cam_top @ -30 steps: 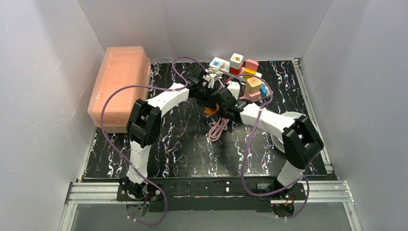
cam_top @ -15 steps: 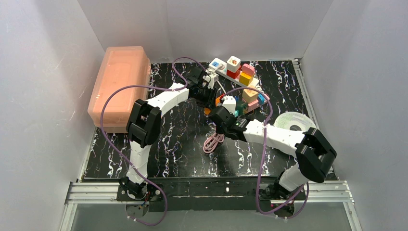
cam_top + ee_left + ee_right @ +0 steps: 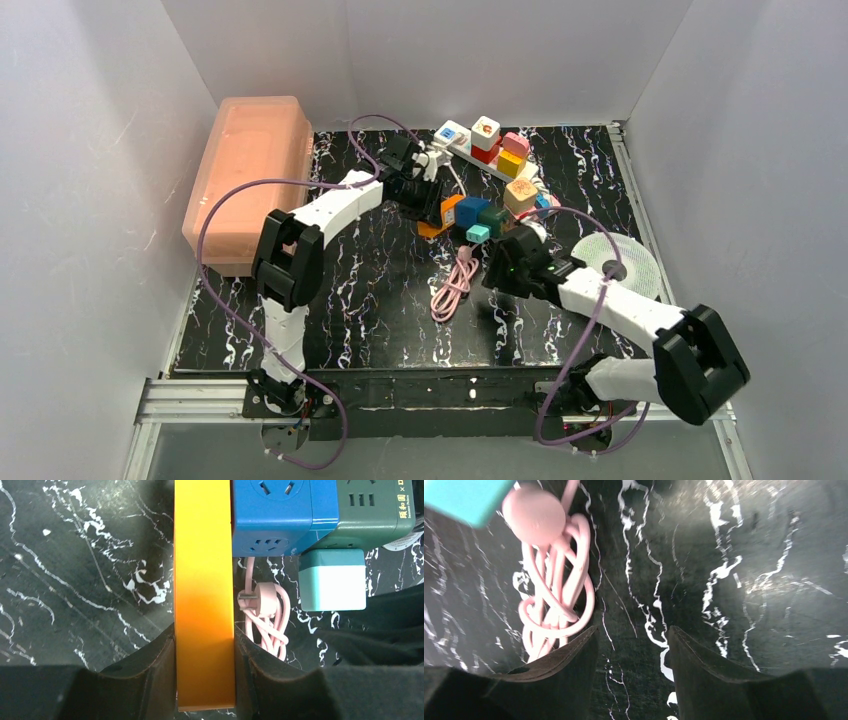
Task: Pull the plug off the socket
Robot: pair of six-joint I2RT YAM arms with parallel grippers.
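Note:
My left gripper (image 3: 428, 200) (image 3: 204, 632) is shut on the near end of the orange socket (image 3: 448, 208) (image 3: 205, 580). The socket shows edge-on in the left wrist view. A blue cube (image 3: 472, 210) (image 3: 272, 515) sits against its face, with a dark green cube (image 3: 493, 218) (image 3: 372, 510) beside that. The teal-and-white cube sits just below the green cube, still joined to the row on the orange socket. The pink cable (image 3: 452, 285) (image 3: 556, 595) is coiled nearby. My right gripper (image 3: 497, 272) (image 3: 631, 630) is open over bare mat to the right of the coil, holding nothing.
A pink translucent bin (image 3: 250, 170) stands at the left wall. At the back lies a long white strip (image 3: 455, 135) carrying several coloured cubes. A white disc (image 3: 615, 258) lies at the right, under my right arm. White walls close in the mat.
My right gripper drew back from the orange socket toward the near right and opened. The pink cable's plug came away with it and now lies on the mat. My left gripper kept its hold.

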